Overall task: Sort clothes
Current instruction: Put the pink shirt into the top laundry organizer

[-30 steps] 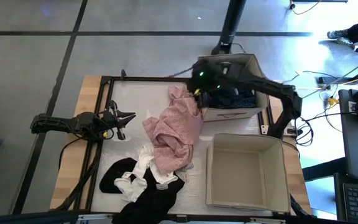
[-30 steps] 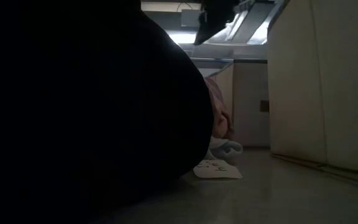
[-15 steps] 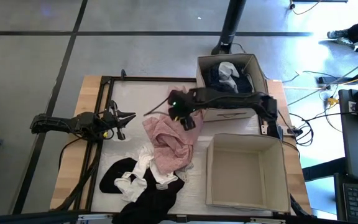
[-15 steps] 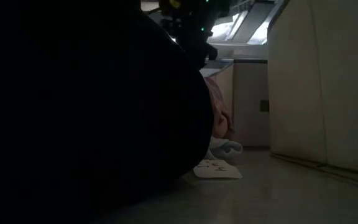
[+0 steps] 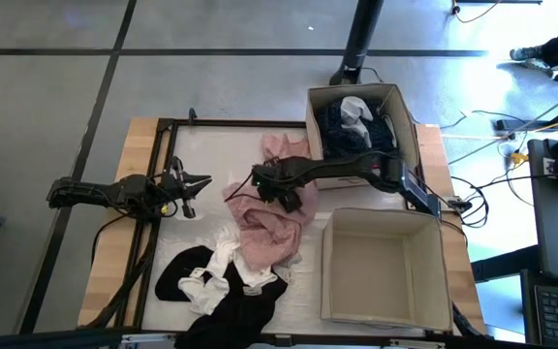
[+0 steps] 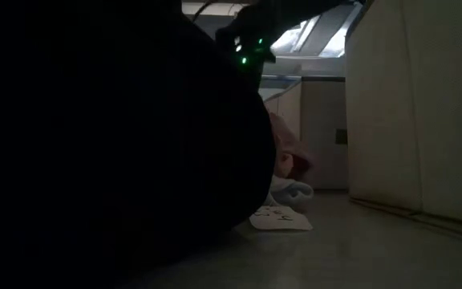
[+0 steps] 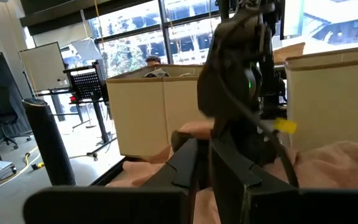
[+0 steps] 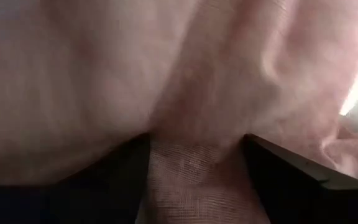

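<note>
The pale pink garment (image 5: 269, 218) lies crumpled at the table's middle and fills the right wrist view (image 8: 166, 74). My right gripper (image 5: 277, 186) reaches level from the table's right and sits on its far part, part open around the cloth. My left gripper (image 5: 198, 183) waits shut and empty at the table's left, pointing at the pink garment (image 7: 328, 168). Small white pieces (image 5: 217, 260) and a black garment (image 5: 226, 302) lie at the near edge. A dark navy piece and a white one (image 5: 355, 124) lie in the far box. My right gripper has a bunched fold of the pink garment (image 8: 194, 171) between its two fingers (image 8: 104, 177), at the heap's far part. The fingers come from the table's right, slanting down. The garment lies slack on the table; how many layers lie between the fingers, I cannot tell.
Two tan boxes stand at the right: the far one (image 5: 395, 97) holds clothes, the near one (image 5: 434, 271) shows a bare bottom. In the low view a black garment (image 6: 95, 144) blocks most of the picture, with a box wall (image 6: 415, 104) at the right.
My right gripper has left the far box and gone toward the table's left and near edge, then down onto the pink garment's far part. The dark navy and white pieces now show uncovered in the far box.
</note>
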